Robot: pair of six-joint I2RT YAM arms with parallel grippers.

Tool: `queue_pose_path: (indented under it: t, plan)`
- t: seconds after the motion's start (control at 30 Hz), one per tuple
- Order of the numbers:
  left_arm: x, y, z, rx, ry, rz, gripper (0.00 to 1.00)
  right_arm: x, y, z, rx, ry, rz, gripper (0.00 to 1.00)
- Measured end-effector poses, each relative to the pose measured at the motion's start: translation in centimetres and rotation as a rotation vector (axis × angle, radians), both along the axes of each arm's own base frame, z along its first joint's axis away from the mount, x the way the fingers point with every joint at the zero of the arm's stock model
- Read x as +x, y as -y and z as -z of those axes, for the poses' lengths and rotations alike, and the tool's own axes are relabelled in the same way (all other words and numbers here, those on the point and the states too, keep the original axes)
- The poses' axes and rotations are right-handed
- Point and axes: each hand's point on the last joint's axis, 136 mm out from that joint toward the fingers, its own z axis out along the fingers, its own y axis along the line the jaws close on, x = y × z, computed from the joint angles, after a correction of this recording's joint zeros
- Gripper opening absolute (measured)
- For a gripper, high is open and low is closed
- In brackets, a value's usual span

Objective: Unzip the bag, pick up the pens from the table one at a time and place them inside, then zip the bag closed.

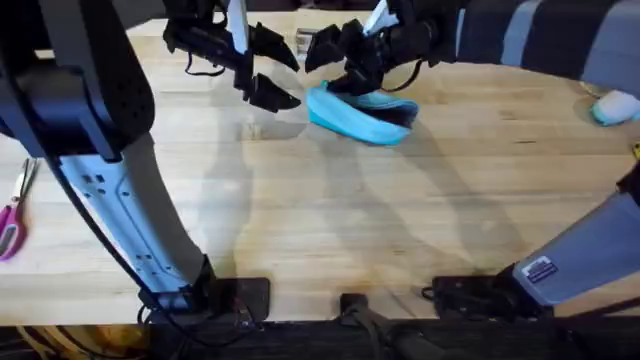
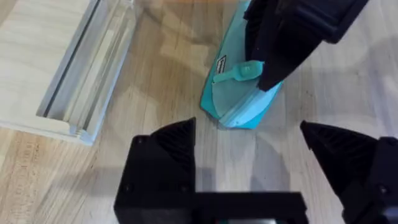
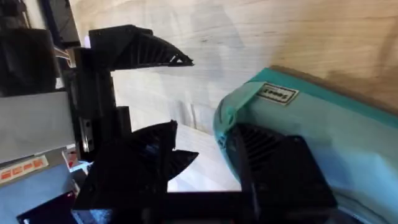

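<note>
The bench (image 1: pixel 330 210) is a wide top of pale wooden planks, and both arms reach to its far side. There stands the bag (image 1: pixel 358 115), a turquoise pouch, upright on the wood near the far edge, a little right of the middle. The right gripper (image 1: pixel 362 78) is down on the bag, and its jaws are closing on the bag's upper edge; in the right wrist view one black finger (image 3: pixel 280 168) presses on the turquoise cloth. The left gripper (image 1: pixel 268 82) hangs just beside the left end of the bag, not touching it, with its jaws wide open. A clear box with a pale lid (image 2: pixel 68 68) stands near it on the wood. Pink-handled scissors (image 1: pixel 14 220) lie at the left edge of the bench
</note>
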Motion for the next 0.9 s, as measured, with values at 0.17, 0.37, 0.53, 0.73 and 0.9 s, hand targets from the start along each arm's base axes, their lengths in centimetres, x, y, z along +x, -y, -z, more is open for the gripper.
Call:
queue_pose_path:
  t: [0.17,0.37,0.53,0.73,0.9]
  plan:
    - [0.0,0.0,0.0,0.000,0.000,0.000,0.992,-0.1,0.1,0.1,-0.004,-0.003,-0.002,0.335]
    - [-0.1,0.0,0.0,0.000,-0.004,0.000,0.993,-0.2,0.5,0.5,-0.021,-0.020,0.008,0.037]
    - [-0.1,0.0,0.0,0.000,-0.004,0.000,0.993,0.2,1.0,0.4,-0.016,-0.018,0.020,0.034]
    - [-0.1,0.0,0.0,0.000,-0.004,0.000,0.993,1.4,1.0,-1.2,0.058,0.036,0.002,0.034]
    - [-0.1,0.0,0.0,0.000,-0.004,0.000,0.994,1.8,0.9,-1.6,0.061,0.099,-0.044,0.034]
